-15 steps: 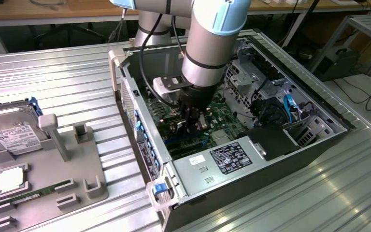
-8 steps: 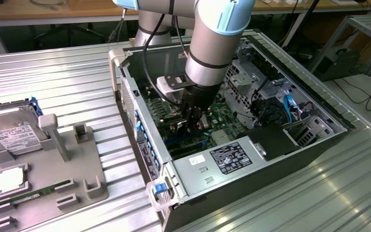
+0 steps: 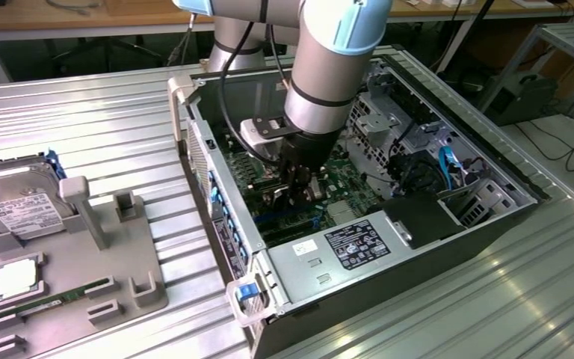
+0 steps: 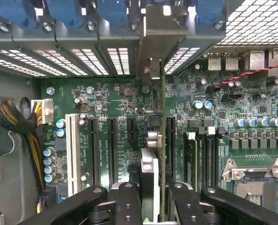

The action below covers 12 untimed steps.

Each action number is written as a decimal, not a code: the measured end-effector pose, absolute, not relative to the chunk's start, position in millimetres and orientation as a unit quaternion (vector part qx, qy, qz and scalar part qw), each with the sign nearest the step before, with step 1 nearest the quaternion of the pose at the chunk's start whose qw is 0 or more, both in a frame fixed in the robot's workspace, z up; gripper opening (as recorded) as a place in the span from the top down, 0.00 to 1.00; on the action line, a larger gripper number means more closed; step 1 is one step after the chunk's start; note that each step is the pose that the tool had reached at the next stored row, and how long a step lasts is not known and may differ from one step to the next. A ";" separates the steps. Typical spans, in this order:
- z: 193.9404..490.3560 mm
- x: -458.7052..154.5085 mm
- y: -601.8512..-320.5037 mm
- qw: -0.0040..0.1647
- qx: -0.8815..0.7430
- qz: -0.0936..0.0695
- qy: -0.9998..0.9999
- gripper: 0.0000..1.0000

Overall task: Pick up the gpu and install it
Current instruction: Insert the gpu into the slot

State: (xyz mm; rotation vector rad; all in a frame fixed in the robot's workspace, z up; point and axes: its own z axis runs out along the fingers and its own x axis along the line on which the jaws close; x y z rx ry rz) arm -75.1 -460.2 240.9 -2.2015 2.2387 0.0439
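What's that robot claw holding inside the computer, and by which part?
The gripper is shut on the gpu, a thin card seen edge-on, pinched by its long edge facing away from the motherboard.

Arm (image 3: 329,67) is angled steeply down, with the wrist held near vertical above the gripper (image 3: 299,188). Gripper is pointed straight down. Jaws are drawn partly in and clamped on the gpu (image 4: 162,122), gripped edge-on between the fingers (image 4: 148,176) and projecting ahead of the fingertips.
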 end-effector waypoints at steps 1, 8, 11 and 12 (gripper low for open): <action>240.9 -75.6 -460.2 0.001 -0.701 0.014 0.713 0.72; 240.9 -75.7 -460.2 0.001 -0.701 0.014 0.713 0.72; 240.8 -75.7 -460.2 0.001 -0.701 0.014 0.713 0.72; 240.7 -75.7 -460.2 0.001 -0.701 0.014 0.713 0.72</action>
